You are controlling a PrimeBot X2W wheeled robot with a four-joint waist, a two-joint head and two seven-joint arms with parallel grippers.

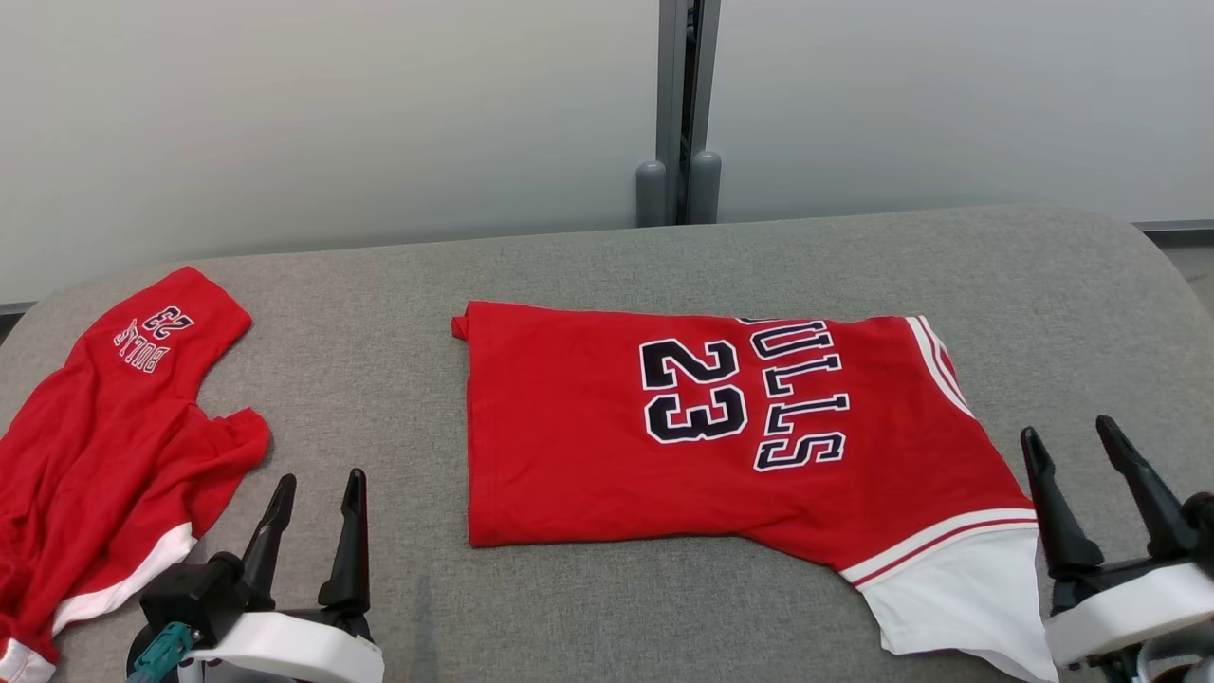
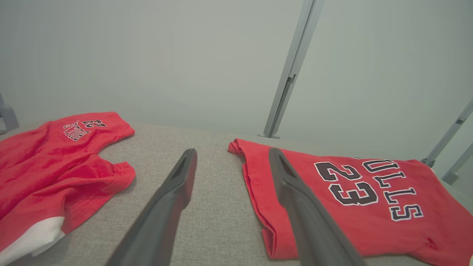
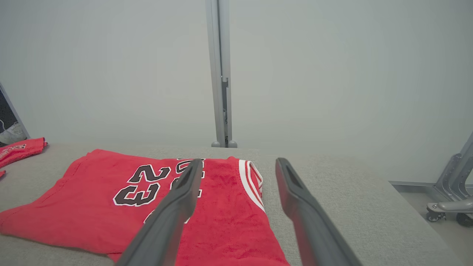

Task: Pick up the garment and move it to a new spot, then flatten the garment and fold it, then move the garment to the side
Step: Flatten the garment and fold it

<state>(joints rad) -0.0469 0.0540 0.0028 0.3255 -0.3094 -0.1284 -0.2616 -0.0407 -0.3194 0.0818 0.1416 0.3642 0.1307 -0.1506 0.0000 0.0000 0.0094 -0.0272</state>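
jersey (image 1: 702, 427) lies folded, long axis left to right, white-trimmed end just beside right pincer (image 1: 1067, 429); left pincer (image 1: 321, 476) farther off. both stand apart, empty.

The white hem (image 1: 958, 598) of the folded jersey (image 1: 588, 427) runs off the head view's bottom edge at the table's (image 1: 569, 266) near right corner, and the first letter of its word is lost at its far edge. The second red garment (image 1: 104, 427) at the table's left edge is cut by that view's left and bottom edges.
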